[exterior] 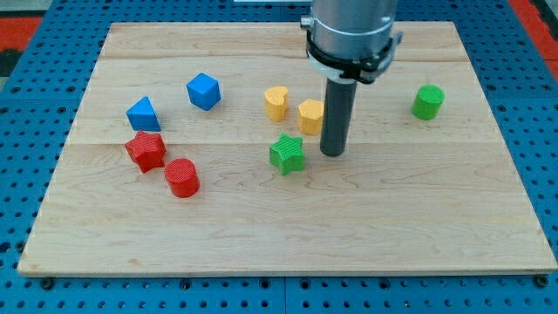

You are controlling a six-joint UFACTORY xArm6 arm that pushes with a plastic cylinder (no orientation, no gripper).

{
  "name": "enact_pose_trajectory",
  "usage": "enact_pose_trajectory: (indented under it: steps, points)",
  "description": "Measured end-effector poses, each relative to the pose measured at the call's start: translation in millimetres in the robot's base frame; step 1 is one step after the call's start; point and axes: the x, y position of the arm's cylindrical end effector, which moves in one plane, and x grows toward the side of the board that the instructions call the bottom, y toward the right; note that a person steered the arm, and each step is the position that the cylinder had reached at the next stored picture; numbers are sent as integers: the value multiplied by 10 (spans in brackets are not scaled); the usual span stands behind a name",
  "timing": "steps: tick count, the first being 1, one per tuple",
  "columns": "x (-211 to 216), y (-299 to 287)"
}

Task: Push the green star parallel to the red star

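Note:
The green star (287,154) lies near the middle of the wooden board. The red star (146,150) lies at the view's left, at about the same height in the view. My tip (331,153) rests on the board just to the right of the green star, with a small gap between them. The rod rises from it to the arm's grey body at the view's top.
A red cylinder (182,177) sits just right of and below the red star. A blue triangular block (143,114) and a blue cube (203,91) lie above it. A yellow heart (276,102) and a yellow block (310,116) sit above the green star. A green cylinder (428,102) is at the right.

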Motion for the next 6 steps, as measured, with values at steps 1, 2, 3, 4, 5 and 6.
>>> enact_pose_trajectory:
  steps: [1,2,3,4,5,6]
  points:
    - [165,-181]
    - [290,-435]
    - [119,-766]
    - [119,-723]
    - [119,-614]
    - [334,-601]
